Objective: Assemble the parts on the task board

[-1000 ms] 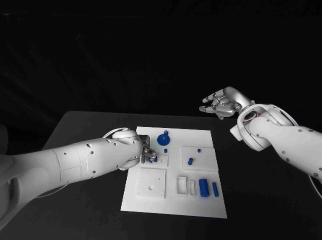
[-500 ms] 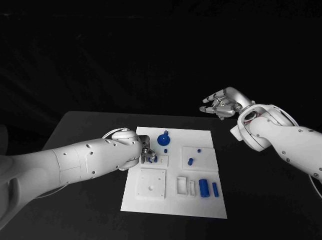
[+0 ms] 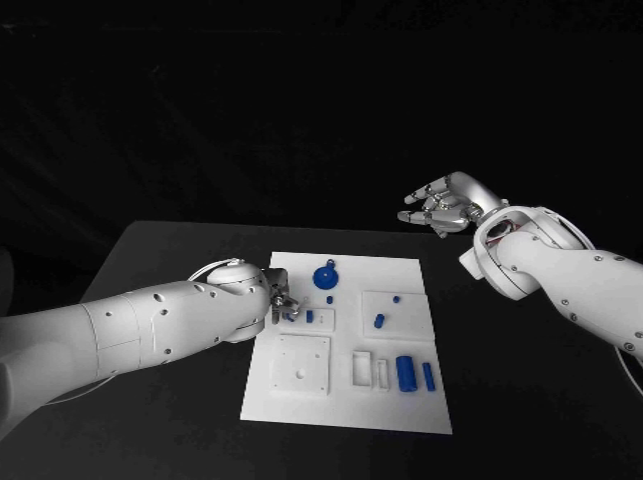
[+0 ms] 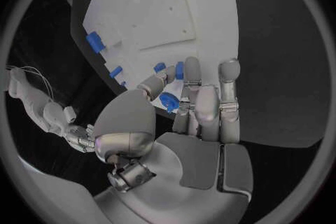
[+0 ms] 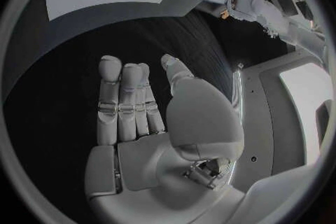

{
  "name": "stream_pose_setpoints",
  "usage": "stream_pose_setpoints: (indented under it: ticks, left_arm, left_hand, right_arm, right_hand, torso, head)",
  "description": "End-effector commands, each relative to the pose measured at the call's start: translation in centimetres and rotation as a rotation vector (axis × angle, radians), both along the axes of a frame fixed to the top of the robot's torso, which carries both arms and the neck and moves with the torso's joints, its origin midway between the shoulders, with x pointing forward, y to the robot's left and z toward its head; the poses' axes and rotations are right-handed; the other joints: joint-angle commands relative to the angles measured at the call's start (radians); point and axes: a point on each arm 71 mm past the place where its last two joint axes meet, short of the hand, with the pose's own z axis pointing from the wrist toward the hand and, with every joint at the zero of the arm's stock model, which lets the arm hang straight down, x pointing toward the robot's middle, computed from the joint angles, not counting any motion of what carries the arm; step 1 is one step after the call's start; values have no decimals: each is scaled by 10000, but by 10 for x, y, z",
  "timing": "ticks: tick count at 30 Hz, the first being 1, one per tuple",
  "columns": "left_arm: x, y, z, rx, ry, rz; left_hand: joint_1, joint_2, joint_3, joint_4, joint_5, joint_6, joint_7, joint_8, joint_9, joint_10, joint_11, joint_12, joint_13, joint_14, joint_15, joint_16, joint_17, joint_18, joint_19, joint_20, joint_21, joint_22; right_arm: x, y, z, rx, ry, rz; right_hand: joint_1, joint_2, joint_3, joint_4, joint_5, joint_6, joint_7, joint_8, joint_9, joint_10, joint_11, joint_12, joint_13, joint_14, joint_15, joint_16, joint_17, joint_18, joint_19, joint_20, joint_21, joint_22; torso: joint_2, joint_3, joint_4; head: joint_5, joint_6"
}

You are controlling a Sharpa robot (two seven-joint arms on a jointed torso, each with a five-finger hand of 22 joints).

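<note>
A: Where is the left hand (image 3: 281, 305)?

B: Low over the task board (image 3: 408, 400), at its left edge, fingers bent toward a small blue peg (image 3: 310, 316) standing in a raised white block. In the left wrist view the fingertips (image 4: 187, 67) crowd round blue pieces (image 4: 171, 102), but whether they actually pinch one, I cannot tell.

A: And the right hand (image 3: 441, 207)?

B: Lifted well off to the far right, away from the board, fingers apart and holding nothing. I'd judge it is parked there to leave the left arm room.

A: The other parts?

B: A round blue knob (image 3: 326, 277) sits near the board's far edge, a short blue pin (image 3: 380, 322) lies on the middle block, and two blue cylinders (image 3: 416, 376) lie side by side near the front right. The square white plate (image 3: 302, 365) at front left carries no blue part, so much assembly likely remains.
</note>
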Motion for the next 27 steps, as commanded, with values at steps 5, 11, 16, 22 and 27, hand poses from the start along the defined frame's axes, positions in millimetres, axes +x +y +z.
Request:
stream_pose_setpoints:
  ticks: [5, 11, 16, 22, 27]
  left_arm:
    - [0, 1, 1, -298, -577, 98]
    - [0, 2, 0, -353, -638, 158]
    - [1, 2, 0, -374, -686, 191]
    - [1, 1, -1, -348, -625, 158]
    - [0, 1, -2, -286, -448, 106]
  left_hand:
    - [250, 189, 80, 3, 41, 1217, -1165, 46, -3, 780, -661, -37, -12, 511, -459, 61, 44, 208, 71, 4, 75, 186]
    - [255, 203, 82, 28, 5, 1213, -1160, 46, -38, 778, -656, -64, -16, 506, -450, 27, 19, 225, 64, 18, 83, 183]
    - [263, 209, 75, 52, -34, 1202, -1158, 53, -54, 773, -656, -75, -12, 508, -448, 9, 12, 234, 62, 24, 84, 180]
    - [285, 208, 75, 57, -40, 1190, -1156, 58, -67, 769, -656, -81, -8, 512, -446, 3, 17, 238, 60, 26, 84, 179]
    - [285, 208, 75, 57, -40, 1190, -1156, 58, -67, 769, -656, -81, -8, 512, -446, 3, 17, 238, 60, 26, 84, 179]
  right_arm:
    - [0, 1, -1, -41, 44, 115]
    - [0, 1, -1, -36, 48, 129]
    - [0, 1, -1, -35, 53, 131]
    - [0, 2, -1, -34, 64, 143]
    - [0, 1, -1, -41, 76, 137]
  right_hand:
    - [-103, 35, 50, -8, 64, 54, 11, -16, -16, 28, -24, 65, -8, -2, -32, 55, -12, 25, 51, -17, 19, 10]
    - [-103, 35, 50, -8, 64, 54, 11, -16, -16, 28, -24, 65, -8, -2, -32, 55, -12, 25, 51, -17, 19, 10]
    - [-103, 35, 50, -8, 64, 54, 11, -16, -16, 28, -24, 65, -8, -2, -32, 55, -12, 25, 51, -17, 19, 10]
    - [-112, 41, 60, 4, 71, 59, 9, -17, -17, 36, -28, 70, -14, 0, -34, 56, -14, 22, 59, -19, 34, 27]
    - [-112, 41, 60, 4, 71, 59, 9, -17, -17, 36, -28, 70, -14, 0, -34, 56, -14, 22, 59, -19, 34, 27]
  torso:
    - [-2, -3, 12]
    - [-2, -7, -10]
    - [-4, -1, -7]
    - [-1, 11, -13]
    - [5, 21, -21]
  head:
    - [40, -6]
    - [60, -9]
    - [70, -9]
    - [77, -17]
    - [79, -22]
